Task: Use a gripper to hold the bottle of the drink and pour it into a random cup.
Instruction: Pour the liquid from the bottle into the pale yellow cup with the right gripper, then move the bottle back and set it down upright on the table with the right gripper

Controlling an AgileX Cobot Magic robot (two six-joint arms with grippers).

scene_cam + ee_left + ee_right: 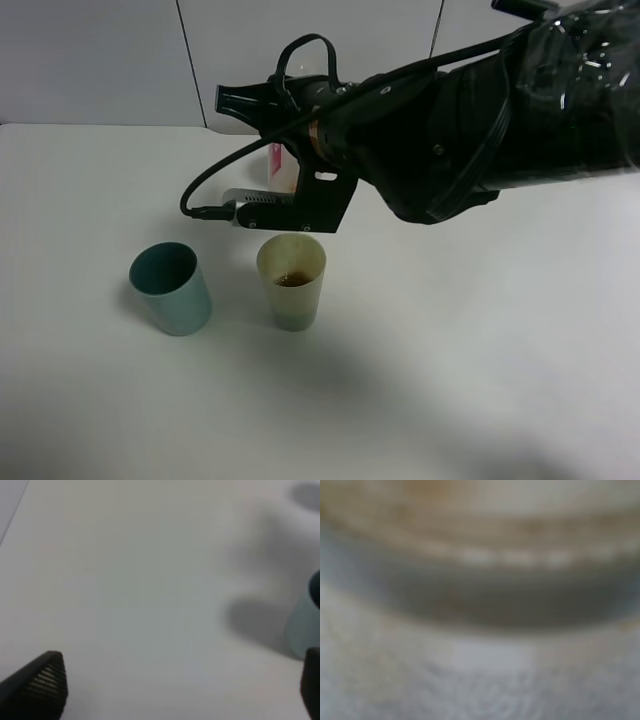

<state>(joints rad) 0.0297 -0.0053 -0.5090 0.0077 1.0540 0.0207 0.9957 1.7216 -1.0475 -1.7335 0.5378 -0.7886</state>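
Observation:
My right gripper [252, 106] reaches in from the right and is shut on the bottle [279, 165]. Only a bit of the bottle's white-and-red label shows behind the wrist, above and just behind the cup [291, 285]. The pale yellow-green cup stands upright at the table's middle with some brown drink [292, 280] in its bottom. The right wrist view is filled by a blurred close-up of the bottle [480, 595]; no fingers show there. My left gripper [180, 685] is open and empty over bare table, its fingertips [47, 680] at the frame's corners.
A teal tumbler [170, 288] stands upright just left of the cup; its side also shows in the left wrist view [302, 627]. The white table [480, 360] runs back to a wall. The right arm's bulky black sleeve [500, 120] hangs over the right back part.

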